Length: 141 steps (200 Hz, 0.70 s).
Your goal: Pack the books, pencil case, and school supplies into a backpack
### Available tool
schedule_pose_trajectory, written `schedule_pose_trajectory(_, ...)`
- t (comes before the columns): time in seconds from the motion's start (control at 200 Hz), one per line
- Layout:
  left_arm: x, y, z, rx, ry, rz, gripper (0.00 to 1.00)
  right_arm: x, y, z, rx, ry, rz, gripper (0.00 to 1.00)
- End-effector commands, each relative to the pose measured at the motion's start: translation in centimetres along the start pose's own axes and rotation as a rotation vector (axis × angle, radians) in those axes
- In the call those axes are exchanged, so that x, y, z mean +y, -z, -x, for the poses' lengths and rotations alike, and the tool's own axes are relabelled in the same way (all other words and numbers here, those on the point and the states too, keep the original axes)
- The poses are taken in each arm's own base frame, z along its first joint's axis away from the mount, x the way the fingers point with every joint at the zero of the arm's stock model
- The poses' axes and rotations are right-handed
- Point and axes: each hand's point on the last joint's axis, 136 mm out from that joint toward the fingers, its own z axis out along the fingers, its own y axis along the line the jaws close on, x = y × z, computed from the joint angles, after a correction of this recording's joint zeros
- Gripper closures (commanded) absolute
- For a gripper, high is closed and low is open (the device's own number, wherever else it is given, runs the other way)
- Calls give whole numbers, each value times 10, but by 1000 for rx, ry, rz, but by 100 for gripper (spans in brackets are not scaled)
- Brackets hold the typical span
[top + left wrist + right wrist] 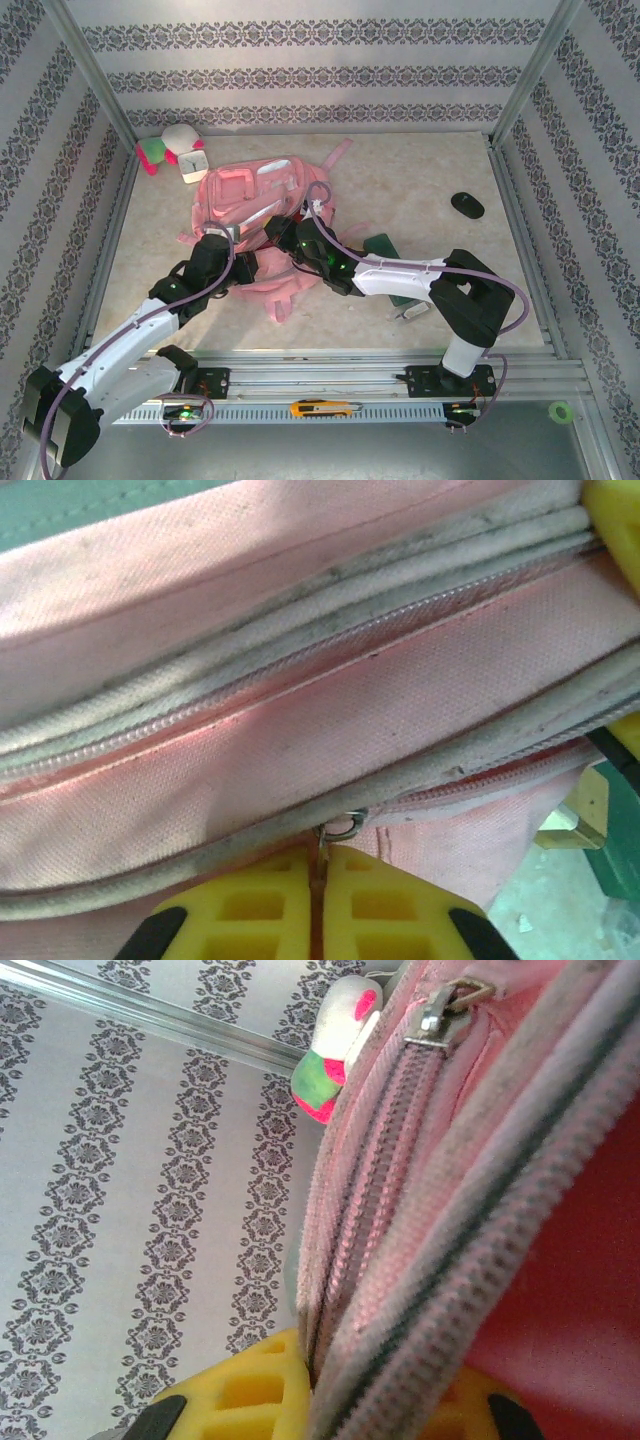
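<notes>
Two arms meet at the pink backpack (250,195), which lies middle-left on the counter (430,170). Our left fingers (290,905) are pressed together on what looks like the small metal zip pull (345,827). Our right fingers (250,1385) pinch the bag's zip-trimmed edge. To open it well, we judge the left should draw along the zip's line while the right holds the fabric taut. A dark green pencil case (380,246) lies near the bag, by our right arm. The counter is pale and mottled, and patterned wallpaper lines the walls.
</notes>
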Motion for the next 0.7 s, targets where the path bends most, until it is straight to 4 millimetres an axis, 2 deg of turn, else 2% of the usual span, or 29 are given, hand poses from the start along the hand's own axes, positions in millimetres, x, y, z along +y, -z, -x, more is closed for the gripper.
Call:
schedule_pose_trajectory(0.0, 8, 9, 18, -88, 11, 54, 100, 65, 18, 19, -35, 28, 159, 100)
schedule_pose_trajectory(0.135, 31, 20, 14, -87, -21, 154, 100, 74, 29, 30, 21, 34, 196, 100)
schedule_pose_trajectory(0.225, 42, 28, 15, -85, -27, 194, 100, 83, 41, 47, 53, 40, 223, 100)
schedule_pose_trajectory(0.395, 58, 44, 20, -101, -26, 234, 100, 76, 57, 83, 145, 74, 182, 100)
schedule_pose_trajectory(0.5, 68, 46, 22, -109, -29, 262, 100, 84, 66, 102, 204, 57, 239, 100)
schedule_pose_trajectory(0.7, 75, 33, 46, -124, -29, 266, 100, 115, 78, 104, 367, 53, 352, 100)
